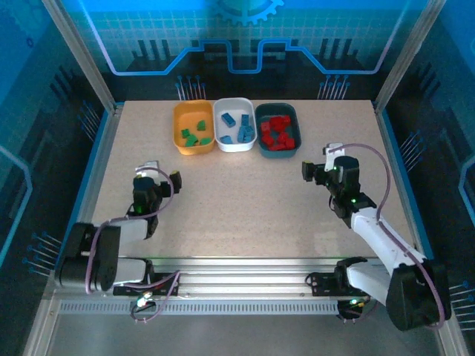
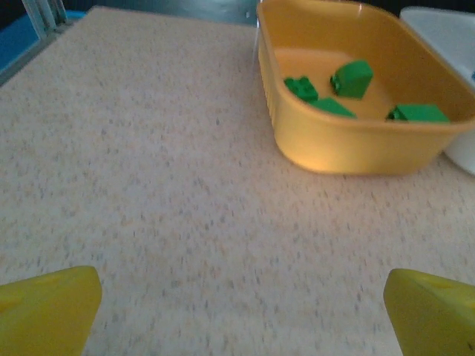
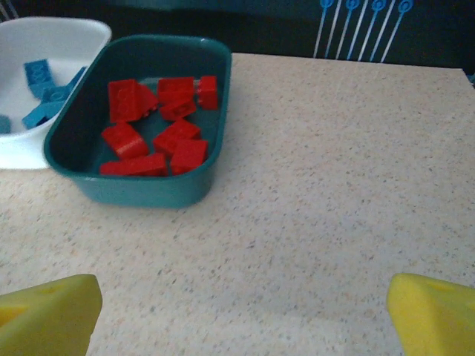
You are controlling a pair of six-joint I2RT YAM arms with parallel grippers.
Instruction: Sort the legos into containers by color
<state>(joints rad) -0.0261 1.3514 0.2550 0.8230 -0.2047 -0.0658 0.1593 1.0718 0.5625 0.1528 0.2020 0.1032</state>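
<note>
1. Three trays stand in a row at the far middle of the table (image 1: 245,208), close side by side; from left to right they are the orange-yellow tray (image 1: 194,150), the white tray (image 1: 234,148) and the dark teal tray (image 1: 277,154).
2. The green legos (image 1: 195,135) lie in the orange-yellow tray; the left wrist view shows four of them, scattered on its floor.
3. The blue legos (image 1: 239,127) lie in the white tray, several bunched in its right half and others apart in its left half.
4. The red legos (image 1: 277,133) fill the dark teal tray; about eight can be counted in the right wrist view, some touching one another.
5. The left gripper (image 1: 162,173) sits over bare table at the near left, well apart from the orange-yellow tray; its yellow fingers (image 2: 48,308) are spread wide with nothing between them.
6. The right gripper (image 1: 319,160) sits over bare table at the right, nearer than the dark teal tray and to its right; its fingers (image 3: 48,311) are likewise parted wide and hold nothing.
</note>
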